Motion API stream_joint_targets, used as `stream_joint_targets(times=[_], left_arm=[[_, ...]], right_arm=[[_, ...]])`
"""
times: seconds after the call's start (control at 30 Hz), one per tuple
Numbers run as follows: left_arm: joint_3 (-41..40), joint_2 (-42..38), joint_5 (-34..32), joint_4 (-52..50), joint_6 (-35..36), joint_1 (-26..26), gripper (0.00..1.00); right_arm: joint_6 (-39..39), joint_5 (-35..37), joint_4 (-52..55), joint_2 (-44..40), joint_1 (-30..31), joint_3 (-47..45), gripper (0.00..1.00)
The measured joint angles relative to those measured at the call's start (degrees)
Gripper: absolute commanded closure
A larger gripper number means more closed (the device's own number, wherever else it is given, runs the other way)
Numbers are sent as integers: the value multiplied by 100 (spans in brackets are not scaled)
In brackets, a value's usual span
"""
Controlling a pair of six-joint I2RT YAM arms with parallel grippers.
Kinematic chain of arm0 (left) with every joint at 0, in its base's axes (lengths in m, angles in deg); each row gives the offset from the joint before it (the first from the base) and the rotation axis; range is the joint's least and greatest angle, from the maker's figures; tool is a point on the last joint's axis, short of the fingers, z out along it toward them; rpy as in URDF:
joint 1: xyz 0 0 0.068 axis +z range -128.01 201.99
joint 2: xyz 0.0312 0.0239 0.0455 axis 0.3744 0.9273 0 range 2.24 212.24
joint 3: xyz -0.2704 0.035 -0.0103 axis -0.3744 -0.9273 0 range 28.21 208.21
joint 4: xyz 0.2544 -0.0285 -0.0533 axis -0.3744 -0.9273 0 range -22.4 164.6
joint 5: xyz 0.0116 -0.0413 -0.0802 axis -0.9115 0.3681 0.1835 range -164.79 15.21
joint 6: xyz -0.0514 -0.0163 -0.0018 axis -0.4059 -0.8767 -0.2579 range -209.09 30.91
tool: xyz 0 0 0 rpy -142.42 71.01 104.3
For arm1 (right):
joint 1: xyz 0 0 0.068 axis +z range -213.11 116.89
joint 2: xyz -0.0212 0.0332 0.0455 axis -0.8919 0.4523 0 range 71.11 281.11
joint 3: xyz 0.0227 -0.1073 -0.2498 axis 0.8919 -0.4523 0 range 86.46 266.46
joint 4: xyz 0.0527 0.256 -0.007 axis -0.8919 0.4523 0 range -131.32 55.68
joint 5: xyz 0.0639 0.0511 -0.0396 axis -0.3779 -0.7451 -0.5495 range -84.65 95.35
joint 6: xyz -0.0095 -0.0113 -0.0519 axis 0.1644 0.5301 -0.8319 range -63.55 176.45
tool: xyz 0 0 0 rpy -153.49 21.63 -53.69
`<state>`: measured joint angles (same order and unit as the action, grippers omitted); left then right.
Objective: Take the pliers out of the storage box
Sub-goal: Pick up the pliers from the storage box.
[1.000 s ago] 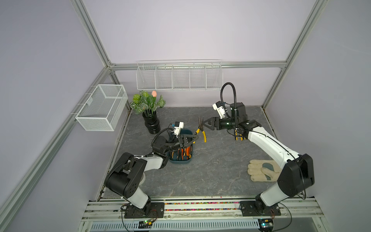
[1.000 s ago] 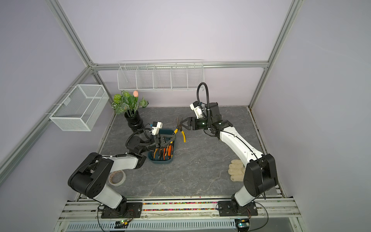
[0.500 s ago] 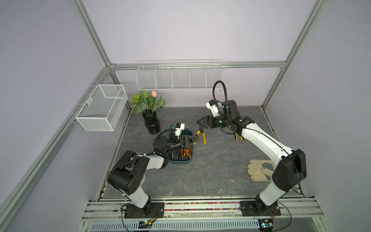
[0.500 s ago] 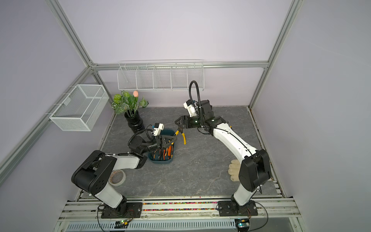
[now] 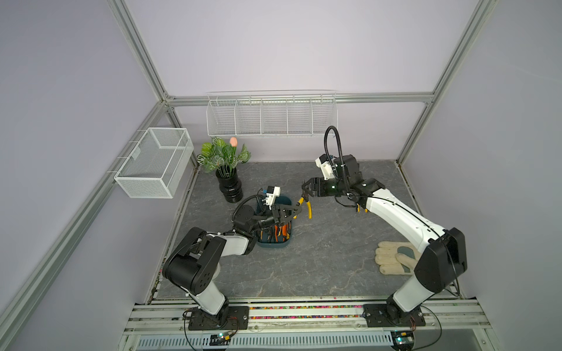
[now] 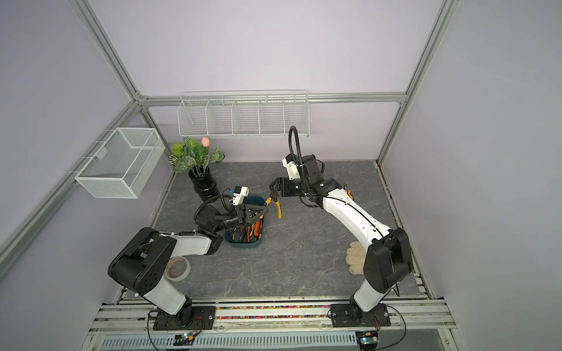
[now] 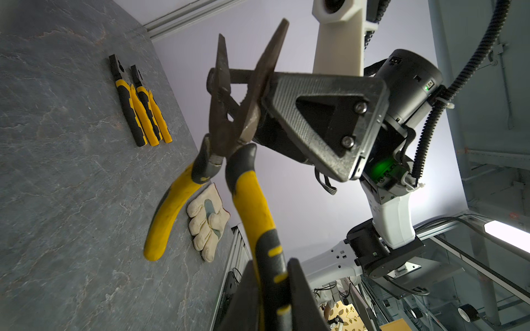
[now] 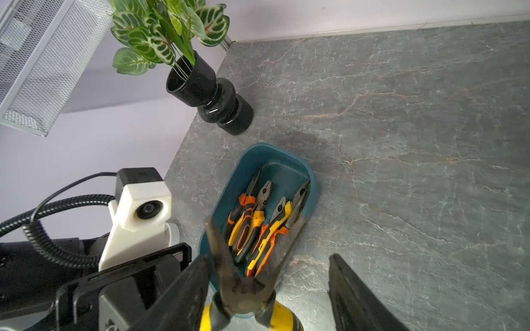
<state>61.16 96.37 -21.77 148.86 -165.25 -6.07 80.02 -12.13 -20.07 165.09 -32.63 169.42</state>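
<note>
Closing in with the right arm (image 5: pixel 395 212) over the last second: swung across the table from farther right, carrying the right gripper (image 5: pixel 305 190) up to the tool held aloft. Now straddling the dark metal nose of the held pliers (image 7: pixel 249 206) with fingers spread wide, one close to the metal and the other well clear, gripping nothing yet. Keeping the left gripper (image 5: pixel 295 211) pinched shut on one yellow handle, just above the storage box (image 8: pixel 275 154). Looks like a mid-air handover about to happen, freeing the left side to go back for more. Calls for a firm close on the nose before any release, or risks a drop. Still to lift out: several remaining pliers (image 8: pixel 252 217), orange and yellow, lying in the box. Already out: two laid-out pliers (image 7: pixel 137 109), side by side on the table.

Around all this:
- lilac walls in an aluminium frame
- grey stone-look tabletop (image 5: pixel 319 264)
- long wire rack (image 5: pixel 270 117) on the back wall
- mesh basket (image 5: pixel 152 164) on the side
- potted plant (image 5: pixel 229 182)
- work glove (image 5: pixel 392 258)
- tape roll (image 6: pixel 178 269)
</note>
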Motion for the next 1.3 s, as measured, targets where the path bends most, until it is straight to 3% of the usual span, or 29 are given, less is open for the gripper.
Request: stream_joint_targets(times=[0.27,0.67,0.97,1.2,1.3], left_arm=[[7,-33,81,-39,37,0,100],[22,-59,98,-181,92,2,100],[22,-96,103,-181,170,0,100],[22,-96,188,-181,334,-39,100],[22,-96,199,-179,343,-42,100]], right_arm=[[164,-144,-103,2,0,-9,37],[496,-446,-433,269,-7,-2,63],[610,-442,-463,269,-24,-2,72],[916,-533,-525,262,-22,11,91],[966,-555,-527,262,-22,11,92]])
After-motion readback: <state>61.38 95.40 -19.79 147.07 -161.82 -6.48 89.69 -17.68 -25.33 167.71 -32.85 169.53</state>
